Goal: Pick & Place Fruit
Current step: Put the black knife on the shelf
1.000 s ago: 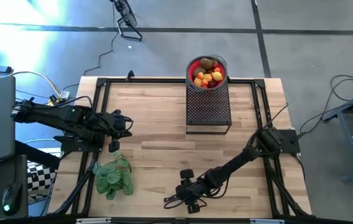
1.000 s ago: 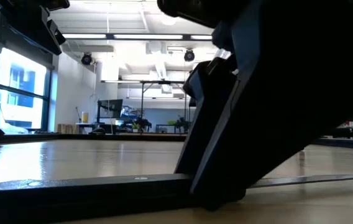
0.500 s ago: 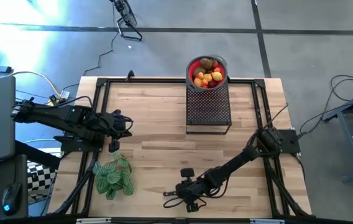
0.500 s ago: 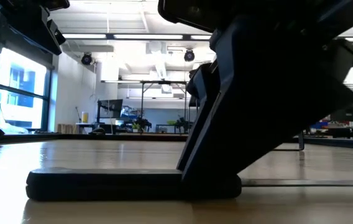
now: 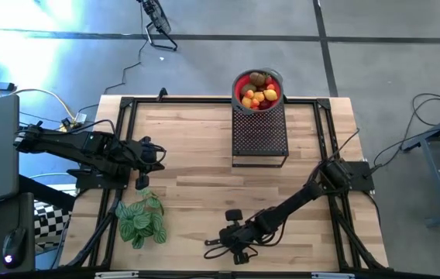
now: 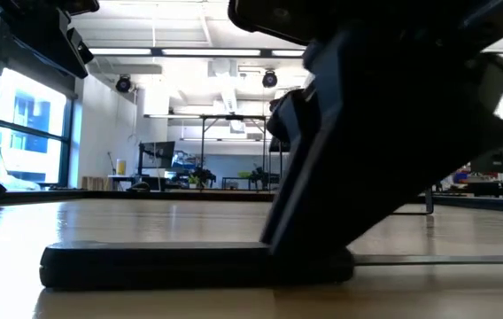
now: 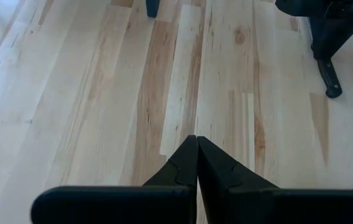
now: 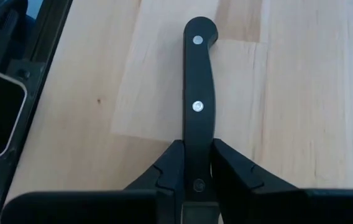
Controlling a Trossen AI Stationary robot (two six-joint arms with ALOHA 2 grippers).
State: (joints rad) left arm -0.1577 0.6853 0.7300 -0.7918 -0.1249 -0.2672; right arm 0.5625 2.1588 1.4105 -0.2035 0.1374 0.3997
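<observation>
The fruit (image 5: 259, 94), yellow, orange, red and brown pieces, lies heaped in a red bowl (image 5: 239, 80) on top of a black mesh stand (image 5: 259, 136) at the table's far edge. Near the front edge lies a black-handled knife (image 8: 196, 87), flat on the wood, and my right gripper (image 8: 196, 168) is shut on its handle. In the low view the handle (image 6: 154, 265) runs left of the gripper and the blade (image 6: 437, 260) runs right. My left gripper (image 7: 196, 163) hangs shut above bare wood at the table's left side (image 5: 158, 157). My right gripper pinches the knife's handle (image 8: 196, 146) between its two fingers (image 8: 171, 167), on its two long sides, at the blade end past the middle rivet. The fingers slant down from the table's right and lie along the handle. The knife lies flat on the table.
A green striped leafy plant (image 5: 140, 218) stands at the near left, close to my left arm. Black frame rails (image 5: 204, 101) run along the table's edges. Bare wood (image 5: 204, 178) lies between the mesh stand and the knife.
My right gripper has shut on the knife's handle without moving from its place. As the fingers came together, the handle slid a little along the table toward the gripper. The knife stays flat on the wood.
</observation>
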